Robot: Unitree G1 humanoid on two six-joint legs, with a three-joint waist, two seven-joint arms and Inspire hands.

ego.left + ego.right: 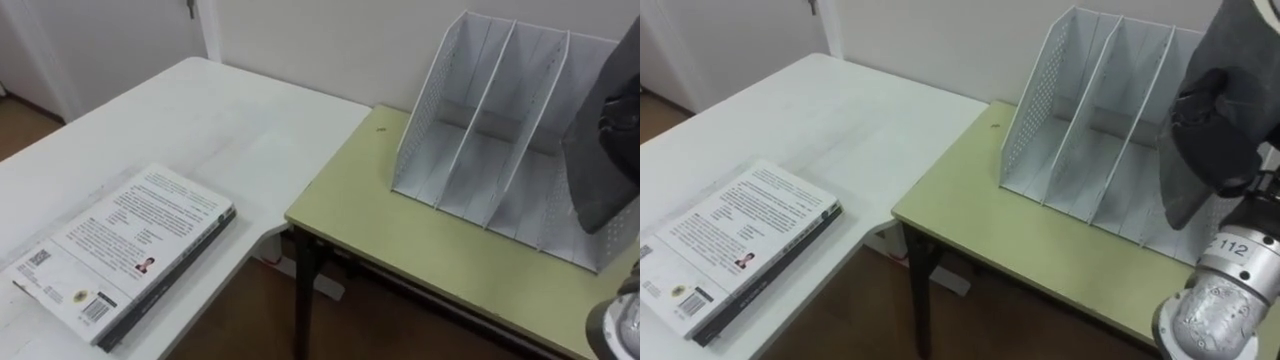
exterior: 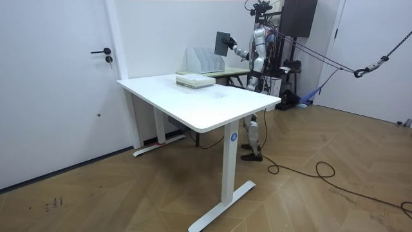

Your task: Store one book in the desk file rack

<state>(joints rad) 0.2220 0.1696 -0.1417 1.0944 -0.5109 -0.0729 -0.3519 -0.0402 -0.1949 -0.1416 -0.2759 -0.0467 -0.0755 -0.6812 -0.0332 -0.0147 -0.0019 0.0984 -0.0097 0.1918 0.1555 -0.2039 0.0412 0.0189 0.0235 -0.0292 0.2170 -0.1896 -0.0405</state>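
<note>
The right hand (image 1: 1220, 120) is raised at the right of the scene, its forearm rising from the near right corner. Its fingers are seen clenched around a dark book (image 1: 1185, 195), which is held upright with its flat side facing the robot. The book is held above the green desk (image 1: 1040, 250), in front of the right end of the white file rack (image 1: 1080, 130); whether it touches the rack cannot be told. The rack's slots are seen standing open toward the robot. A stack of books (image 1: 740, 245) is left lying flat on the white table (image 1: 840, 110), at the near left, well apart from the rack.
</note>
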